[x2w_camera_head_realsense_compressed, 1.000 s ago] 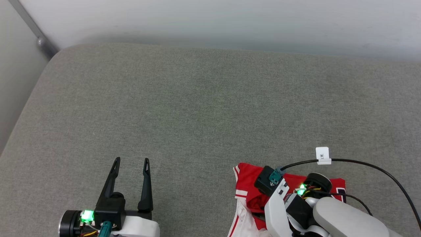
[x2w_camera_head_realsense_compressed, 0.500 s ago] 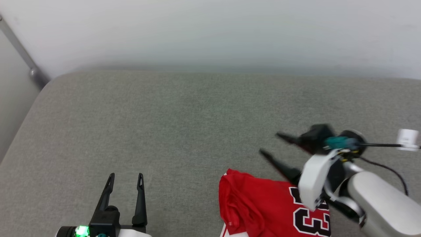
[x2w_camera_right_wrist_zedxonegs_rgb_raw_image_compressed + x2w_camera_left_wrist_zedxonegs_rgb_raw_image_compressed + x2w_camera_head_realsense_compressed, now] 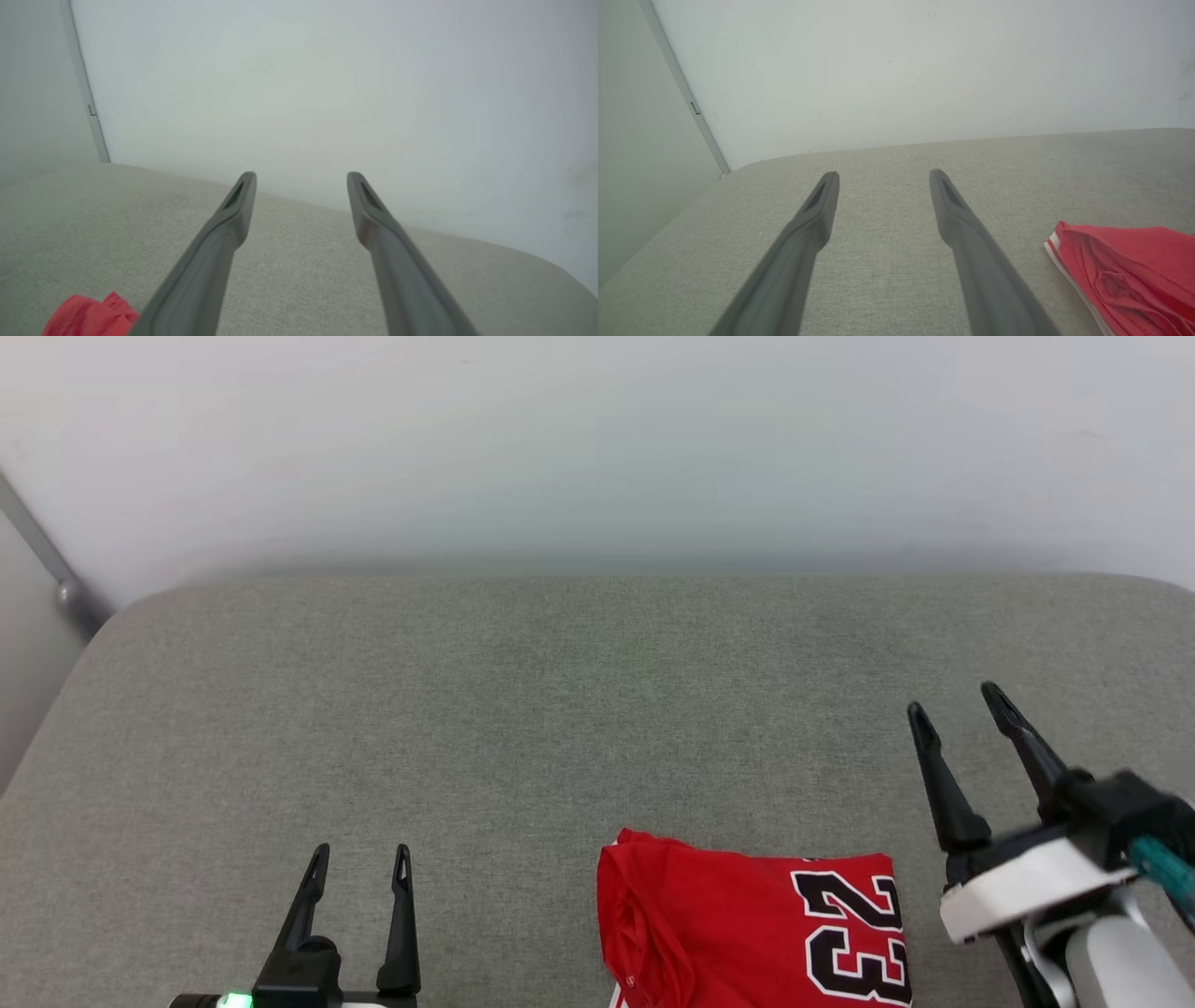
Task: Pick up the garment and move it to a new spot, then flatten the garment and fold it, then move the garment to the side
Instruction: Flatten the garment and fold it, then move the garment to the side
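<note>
Red garment [image 3: 747, 924] folded on grey surface [image 3: 560, 709], "23" print in head view, striped edge in left wrist view, left gripper [image 3: 362, 849] & right gripper [image 3: 954, 700] apart, nil held.

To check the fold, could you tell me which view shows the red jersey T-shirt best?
The head view: the red jersey T-shirt shows its folded top and black-and-white 23, cut by the bottom edge. The left wrist view shows one creased end; the right wrist view, a red corner.
</note>
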